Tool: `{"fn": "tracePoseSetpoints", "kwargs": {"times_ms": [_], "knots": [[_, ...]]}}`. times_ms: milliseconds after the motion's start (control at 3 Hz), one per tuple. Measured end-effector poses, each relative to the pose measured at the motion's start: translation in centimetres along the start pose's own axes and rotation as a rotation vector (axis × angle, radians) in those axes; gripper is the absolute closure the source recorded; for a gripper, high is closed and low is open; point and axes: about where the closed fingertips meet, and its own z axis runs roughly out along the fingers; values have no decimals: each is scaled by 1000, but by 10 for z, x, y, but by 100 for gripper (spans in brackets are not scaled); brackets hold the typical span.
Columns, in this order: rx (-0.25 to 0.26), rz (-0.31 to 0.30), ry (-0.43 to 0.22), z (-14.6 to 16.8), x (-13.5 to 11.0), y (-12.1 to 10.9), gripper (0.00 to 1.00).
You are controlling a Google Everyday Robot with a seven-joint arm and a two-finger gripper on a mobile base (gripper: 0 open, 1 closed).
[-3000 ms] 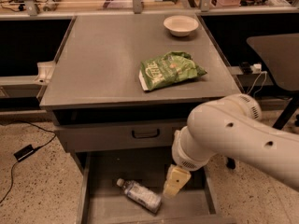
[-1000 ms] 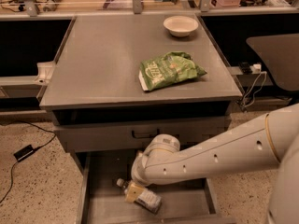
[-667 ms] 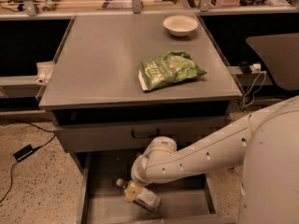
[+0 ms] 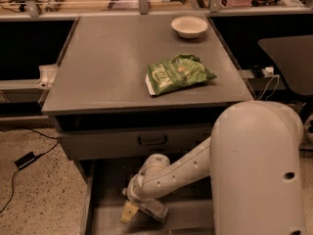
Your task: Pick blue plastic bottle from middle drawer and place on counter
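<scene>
Currently the gripper (image 4: 141,210) is held low inside the middle drawer (image 4: 103,215), at the blue plastic bottle (image 4: 155,210) lying on the drawer's floor, left of centre. Whether the gripper is clamped cannot be told. A centred, firm hold should be secured before the bottle is raised to the counter (image 4: 107,67) above the drawer.

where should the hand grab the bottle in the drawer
Across the round body of the bottle, coming from above: it lies on its side on the drawer floor, so only its top is free. The hand sits low in the drawer, over one end of it.
</scene>
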Motion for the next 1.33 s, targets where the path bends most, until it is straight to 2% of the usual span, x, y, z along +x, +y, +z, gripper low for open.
{"fn": "tracePoseSetpoints", "kwargs": {"times_ms": [333,667,1000,1333], "knots": [[-16,35,45,15,14,7,0],[18,86,80,10,29,0,0],[48,142,111,3,46,-7,5],[26,178,138,14,57,-2,24]]}}
